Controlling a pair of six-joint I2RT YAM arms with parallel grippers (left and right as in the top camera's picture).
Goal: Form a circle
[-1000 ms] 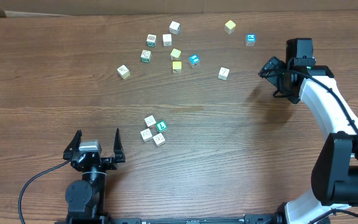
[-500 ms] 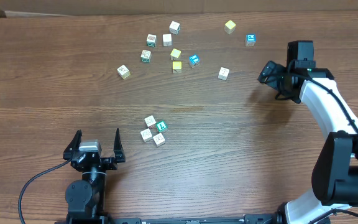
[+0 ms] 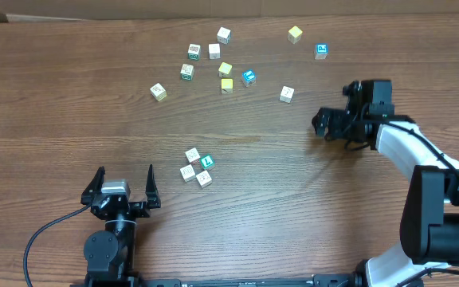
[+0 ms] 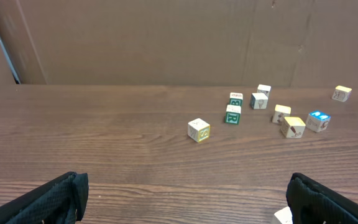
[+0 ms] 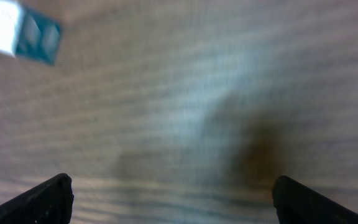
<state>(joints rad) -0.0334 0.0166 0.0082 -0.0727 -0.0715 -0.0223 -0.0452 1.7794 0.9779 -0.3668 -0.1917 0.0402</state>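
Tight ring of four whitish printed cubes (image 3: pixel 197 167), one face green, near centre of brown wooden desk (image 3: pixel 54 119), to the right of left hand (image 3: pixel 124 180), jaws wide, empty, right hand (image 3: pixel 323 125) well apart, jaws wide, empty, loose coloured cubes (image 3: pixel 226 84) farther back

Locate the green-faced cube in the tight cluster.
Overhead view: the green-faced cube sits on the right edge of the circle, near the middle of the table, to the right of the left gripper.

overhead: bright, even, faint shadows on brown wood-grain tabletop (image 3: pixel 293 183) | left wrist: sharp, dimmer | right wrist: heavy blur, small blue-and-white cube (image 5: pixel 25 35) smeared, dark shadow patch
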